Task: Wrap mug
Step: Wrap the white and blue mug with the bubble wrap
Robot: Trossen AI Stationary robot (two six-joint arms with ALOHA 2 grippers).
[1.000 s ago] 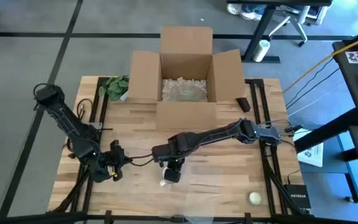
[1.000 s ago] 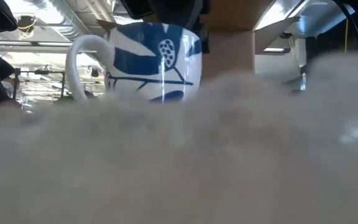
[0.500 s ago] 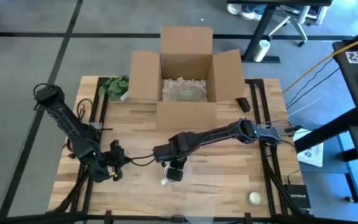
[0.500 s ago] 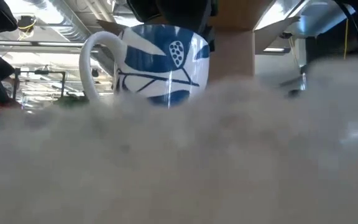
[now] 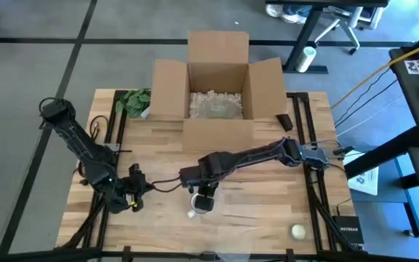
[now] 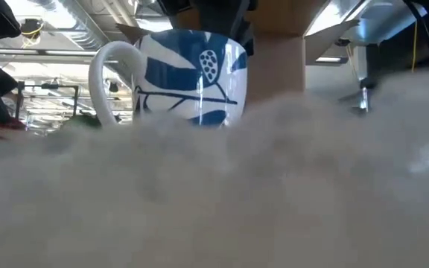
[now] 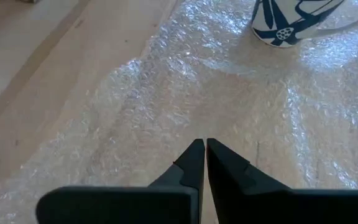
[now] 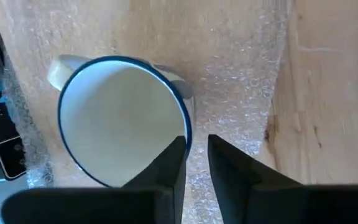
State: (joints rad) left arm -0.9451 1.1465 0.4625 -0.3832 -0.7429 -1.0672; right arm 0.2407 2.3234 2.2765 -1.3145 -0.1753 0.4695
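Observation:
A white mug (image 8: pixel 120 118) with a blue leaf pattern (image 6: pixel 192 74) is upright, with a sheet of clear bubble wrap (image 7: pixel 166 93) beneath it, near the middle of the table's front half. Its handle (image 8: pixel 58 68) points toward the left edge. My right gripper (image 5: pixel 204 202) is above the mug, a little open. My left gripper (image 7: pixel 204 144) is shut with nothing between its fingers and hovers over the wrap's left part (image 5: pixel 134 193), well short of the mug (image 7: pixel 291 18). My right gripper (image 8: pixel 196 146) straddles the mug's rim (image 8: pixel 188 127) on the side opposite the handle, one finger inside the cup and one outside. The fingers come from above, pointing down. The mug stays upright; whether its base rests on the wrap or hangs just over it I cannot tell.
An open cardboard box (image 5: pixel 217 87) with packing filler stands at the far edge. A green leafy item (image 5: pixel 133 102) lies at the far left, a small dark object (image 5: pixel 284 121) right of the box, and a pale ball (image 5: pixel 298 231) near the front right corner. Bubble wrap (image 6: pixel 214 193) fills the low view's foreground.
My right gripper has carried the mug a little toward the table's right edge, and the mug has stayed upright.

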